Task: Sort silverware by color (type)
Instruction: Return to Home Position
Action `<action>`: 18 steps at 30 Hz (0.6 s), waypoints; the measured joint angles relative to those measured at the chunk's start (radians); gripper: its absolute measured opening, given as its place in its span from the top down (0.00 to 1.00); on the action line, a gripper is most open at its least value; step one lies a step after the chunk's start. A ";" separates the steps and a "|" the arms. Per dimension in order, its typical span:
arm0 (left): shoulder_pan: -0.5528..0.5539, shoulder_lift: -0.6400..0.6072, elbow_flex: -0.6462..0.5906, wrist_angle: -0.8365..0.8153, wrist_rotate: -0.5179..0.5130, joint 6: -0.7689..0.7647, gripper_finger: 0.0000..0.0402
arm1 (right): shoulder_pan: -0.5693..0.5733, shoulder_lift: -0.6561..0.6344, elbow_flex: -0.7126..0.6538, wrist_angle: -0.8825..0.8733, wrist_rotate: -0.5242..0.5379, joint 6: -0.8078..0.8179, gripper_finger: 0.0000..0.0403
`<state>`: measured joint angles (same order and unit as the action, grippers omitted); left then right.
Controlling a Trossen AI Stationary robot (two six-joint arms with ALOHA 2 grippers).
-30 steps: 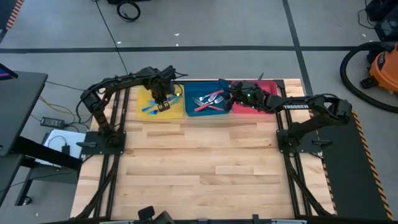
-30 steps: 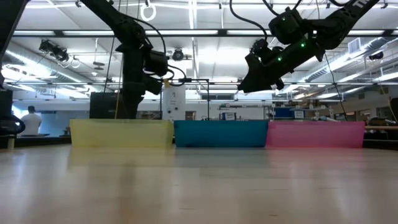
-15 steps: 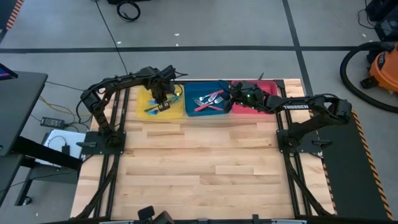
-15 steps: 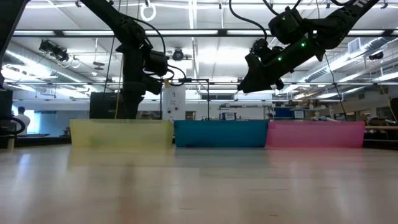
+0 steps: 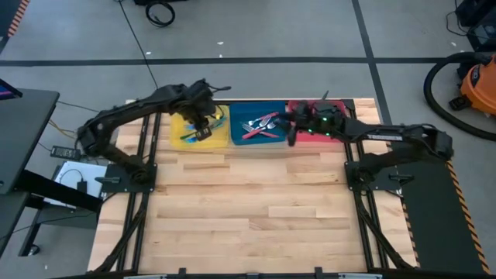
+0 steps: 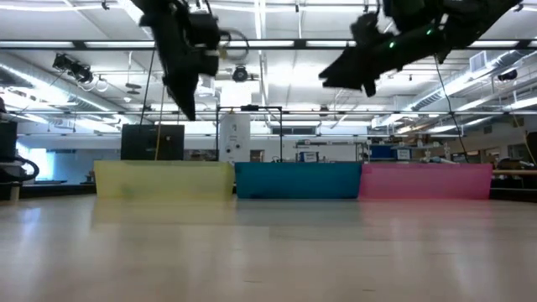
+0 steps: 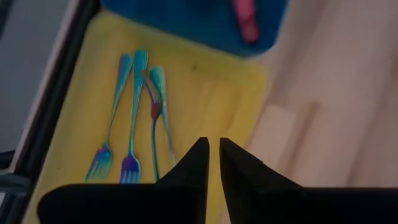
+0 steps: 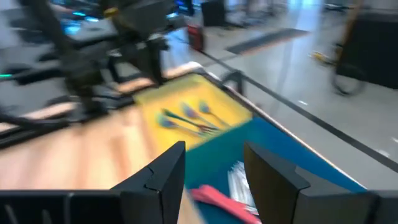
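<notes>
Four blue-teal forks (image 7: 132, 118) lie flat on the floor of the yellow tray (image 5: 180, 124). Silverware with red handles (image 5: 260, 125) lies in the blue tray (image 5: 239, 116). My left gripper (image 7: 212, 149) hangs above the yellow tray, pointing steeply down, its fingers a narrow gap apart with nothing between them; the low view shows it high over the tray (image 6: 188, 109). My right gripper (image 8: 214, 155) is partly open and holds nothing. It hangs nearly level above the blue tray's right end (image 5: 292, 132).
The three trays stand side by side along the table's far edge, yellow (image 6: 164, 179), blue (image 6: 298, 179) and red (image 6: 426, 180). My right arm covers much of the red tray (image 5: 341, 107) from above. The wooden tabletop (image 5: 248, 209) lies bare nearer the front.
Both grippers have risen. My left gripper has lifted up out of the yellow tray and now hangs well above its rim. My right gripper has gone up a little and tipped toward level over the blue tray. The forks have stayed where they lay.
</notes>
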<state>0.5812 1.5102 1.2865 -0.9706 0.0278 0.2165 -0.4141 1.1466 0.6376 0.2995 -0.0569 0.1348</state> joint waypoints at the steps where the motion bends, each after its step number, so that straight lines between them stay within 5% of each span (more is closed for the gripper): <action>1: -0.012 -0.033 0.000 0.001 0.003 -0.019 0.90 | 0.008 -0.031 0.000 -0.022 -0.018 -0.004 0.58; 11: -0.152 -0.366 -0.036 0.037 0.005 -0.097 0.90 | 0.090 -0.420 0.000 -0.323 -0.020 -0.084 0.58; 18: -0.187 -0.678 -0.329 0.301 -0.007 -0.164 0.90 | 0.120 -0.694 -0.010 -0.465 0.088 -0.087 0.58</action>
<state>0.3940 0.8326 0.9576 -0.6691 0.0208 0.0525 -0.2942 0.4531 0.6271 -0.1653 0.0313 0.0483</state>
